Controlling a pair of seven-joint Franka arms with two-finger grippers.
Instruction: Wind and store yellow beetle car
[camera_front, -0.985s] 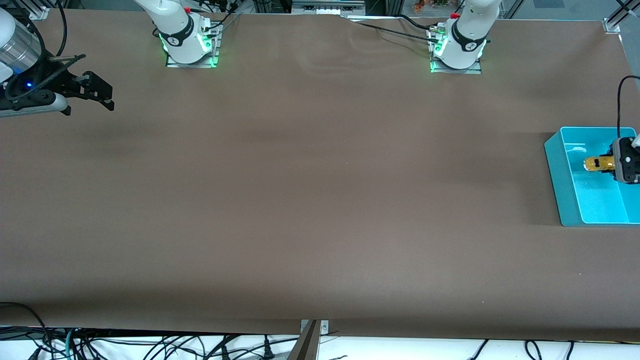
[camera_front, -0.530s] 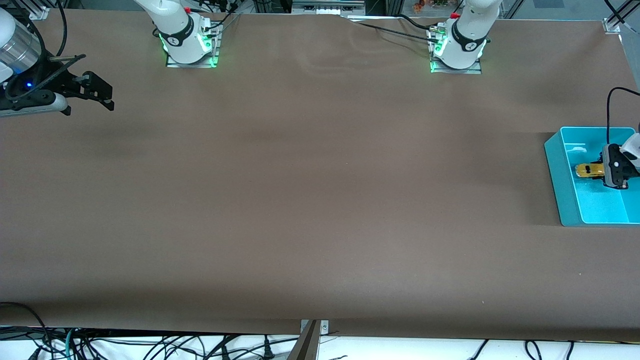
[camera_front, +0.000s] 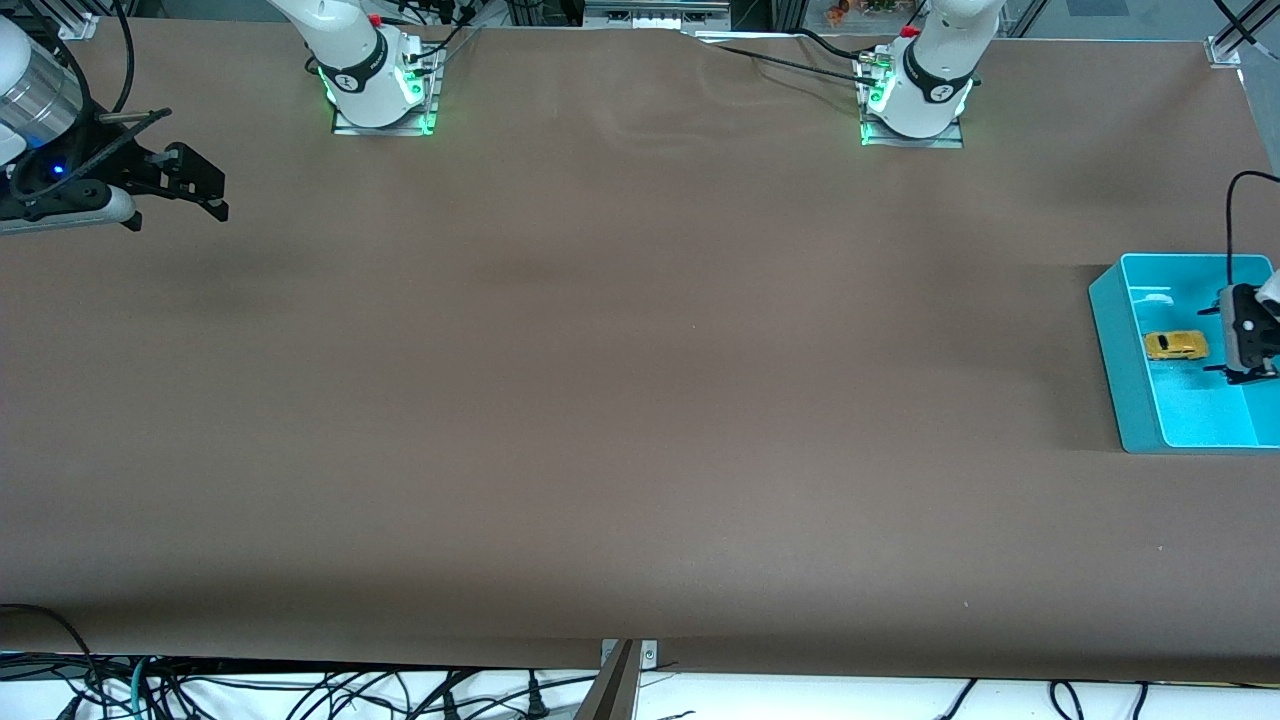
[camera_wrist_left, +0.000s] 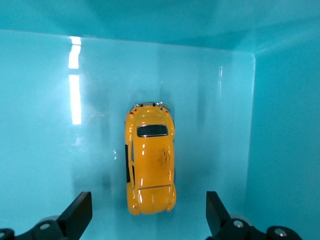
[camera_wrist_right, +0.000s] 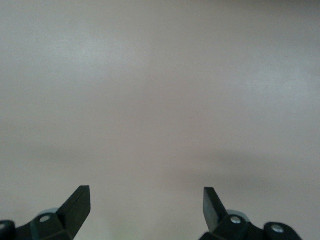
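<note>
Just one yellow beetle car, binned.

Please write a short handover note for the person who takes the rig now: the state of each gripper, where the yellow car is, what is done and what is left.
Left gripper: open, over the teal bin at the left arm's end of the table, holding nothing.
Right gripper: open and empty, waiting over the table's right-arm end.
Yellow beetle car: lying on the bin's floor on its wheels, free of the fingers; in the left wrist view it sits between the open fingertips.
Done: the car is stored in the bin. Whether it was wound cannot be seen.
Left: probably only to lift the left arm out of the bin.
</note>
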